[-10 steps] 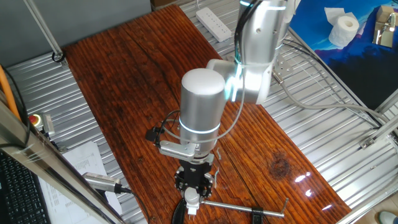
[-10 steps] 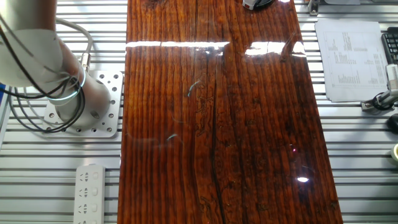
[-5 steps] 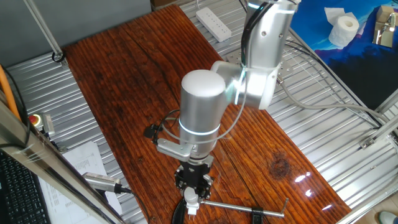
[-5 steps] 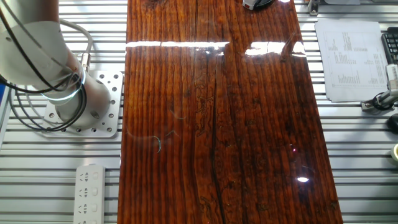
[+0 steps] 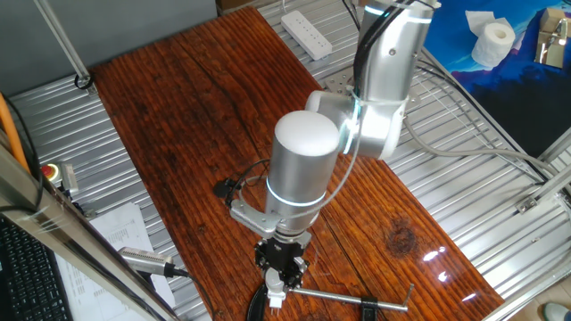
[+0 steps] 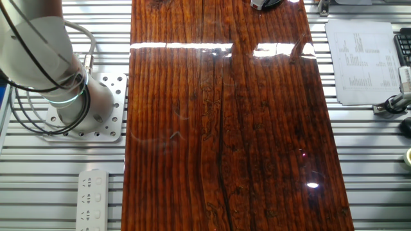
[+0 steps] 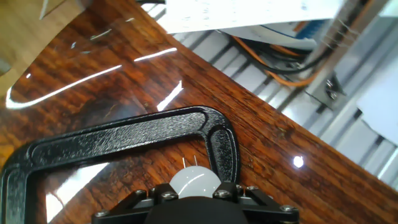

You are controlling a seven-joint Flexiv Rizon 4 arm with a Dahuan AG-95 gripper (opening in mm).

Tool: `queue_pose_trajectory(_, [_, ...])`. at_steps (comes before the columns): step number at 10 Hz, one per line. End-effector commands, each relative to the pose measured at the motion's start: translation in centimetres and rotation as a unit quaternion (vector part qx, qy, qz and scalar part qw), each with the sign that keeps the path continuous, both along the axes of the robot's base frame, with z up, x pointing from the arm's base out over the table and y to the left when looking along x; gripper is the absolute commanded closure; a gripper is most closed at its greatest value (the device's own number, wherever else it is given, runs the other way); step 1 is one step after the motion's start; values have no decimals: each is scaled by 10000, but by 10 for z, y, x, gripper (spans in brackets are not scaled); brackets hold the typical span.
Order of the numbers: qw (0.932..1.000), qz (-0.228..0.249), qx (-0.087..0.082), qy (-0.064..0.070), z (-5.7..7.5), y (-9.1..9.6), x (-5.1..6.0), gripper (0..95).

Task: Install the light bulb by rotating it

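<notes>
Since 1.0 s ago the arm's [image 5: 303, 169] big joint cap has shifted right and the upper link has swung further right; the wrist leans more, but the gripper [image 5: 278, 275] sits at the same spot over the near edge of the table [image 5: 187, 98]

Bulb [image 5: 276, 289] is right at the fingertips, white, at the near table edge, just above a black clamp [image 5: 357, 308] with a metal bar running right. Hand view shows the frosted bulb [image 7: 194, 182] dome poking out between the black finger parts [image 7: 158, 194], two thin metal pins at its top, with the C-shaped clamp [image 7: 130, 137] frame curving around it on the wood. Jaws look closed around the bulb, fingers touching it on both sides; actual contact is hidden by the gripper body, so grip is likely but not fully confirmed

Other fixed view: only the arm base [image 6: 70, 102] on its perforated plate left of the table [image 6: 225, 128]; gripper and bulb out of frame there

Around: power strip [image 5: 306, 32] at the far table end, paper roll [image 5: 492, 43] far right on blue, printed sheet [image 6: 359, 61] beside the table, red button [image 5: 50, 170] on the left frame
</notes>
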State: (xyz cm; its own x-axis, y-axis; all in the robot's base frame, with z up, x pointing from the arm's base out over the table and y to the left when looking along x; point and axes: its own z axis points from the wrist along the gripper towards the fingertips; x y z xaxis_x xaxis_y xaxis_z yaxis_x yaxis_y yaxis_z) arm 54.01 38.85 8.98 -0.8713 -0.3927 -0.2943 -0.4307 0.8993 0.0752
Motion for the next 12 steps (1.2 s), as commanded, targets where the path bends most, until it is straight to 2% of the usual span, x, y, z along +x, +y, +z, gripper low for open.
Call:
queue_pose_trajectory(1, [9974,-685,126,193,0,-1,-1,760])
queue_pose_trajectory(4, [9941,-1045,101,289,0,-1,-1,760])
queue_pose_trajectory(7, [9889,-1453,9,327,0,-2,-1,760])
queue_pose_trajectory(10, [9838,-1750,91,373,1,-3,-1,760])
queue_pose_trajectory(11, [9833,-1779,86,378,1,-3,-1,570])
queue_pose_trajectory(12, [9833,-1779,75,384,1,-3,-1,570])
